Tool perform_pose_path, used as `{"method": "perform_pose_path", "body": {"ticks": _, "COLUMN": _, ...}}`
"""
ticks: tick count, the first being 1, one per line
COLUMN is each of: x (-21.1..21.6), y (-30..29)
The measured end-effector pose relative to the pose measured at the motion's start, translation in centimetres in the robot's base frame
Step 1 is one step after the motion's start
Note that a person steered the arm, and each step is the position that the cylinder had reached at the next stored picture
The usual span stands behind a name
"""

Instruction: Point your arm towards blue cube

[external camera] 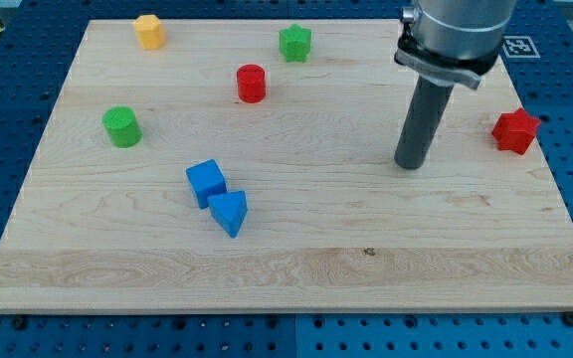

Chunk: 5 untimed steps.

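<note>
The blue cube [205, 182] lies on the wooden board [286, 268], left of centre. A blue triangular block [229, 212] touches its lower right corner. My tip [410, 165] rests on the board far to the cube's right, at about the same height in the view. The rod rises from it to the arm at the view's top right. Nothing lies between the tip and the cube.
A green cylinder [121, 126] stands at the left. A yellow block [149, 31] is at the top left. A red cylinder [251, 83] and a green star-like block [294, 43] are near the top centre. A red star-like block [515, 130] sits at the right edge.
</note>
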<state>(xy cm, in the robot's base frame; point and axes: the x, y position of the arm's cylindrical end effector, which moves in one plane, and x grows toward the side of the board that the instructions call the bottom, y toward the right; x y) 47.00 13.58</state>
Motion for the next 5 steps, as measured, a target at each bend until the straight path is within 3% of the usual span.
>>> {"method": "perform_pose_path", "body": {"ticks": 1, "x": 2.9, "y": -1.0}}
{"method": "perform_pose_path", "body": {"ticks": 2, "x": 3.2, "y": -3.8}}
{"method": "perform_pose_path", "body": {"ticks": 5, "x": 3.2, "y": -5.2}}
